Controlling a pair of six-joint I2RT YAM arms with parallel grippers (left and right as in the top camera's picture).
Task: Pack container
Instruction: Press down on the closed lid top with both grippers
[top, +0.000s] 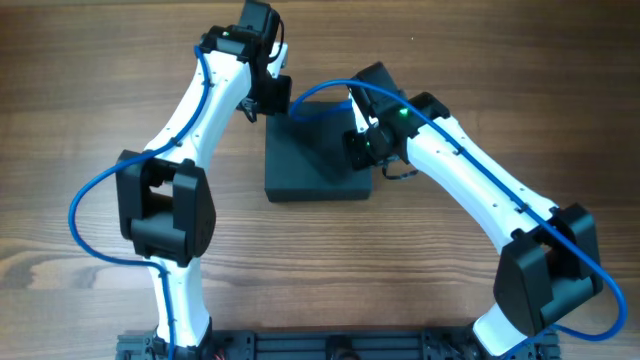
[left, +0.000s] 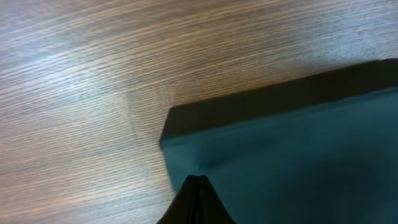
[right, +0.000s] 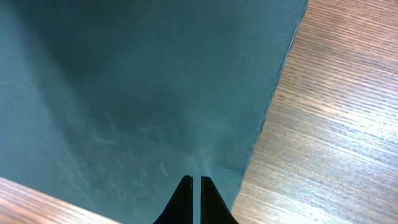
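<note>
The container (top: 315, 160) is a dark teal-black matte box lying flat at the table's middle back, its lid down. My left gripper (top: 272, 100) is shut and empty at the box's far left corner; in the left wrist view its tips (left: 198, 180) hover above the lid (left: 292, 162) by that corner. My right gripper (top: 360, 140) is shut and empty over the box's right side; in the right wrist view its tips (right: 193, 182) sit just above the lid (right: 143, 93) near the edge.
The wooden table (top: 100, 100) surrounds the box. A black rail (top: 330, 345) runs along the table's front edge between the arm bases. No other objects show.
</note>
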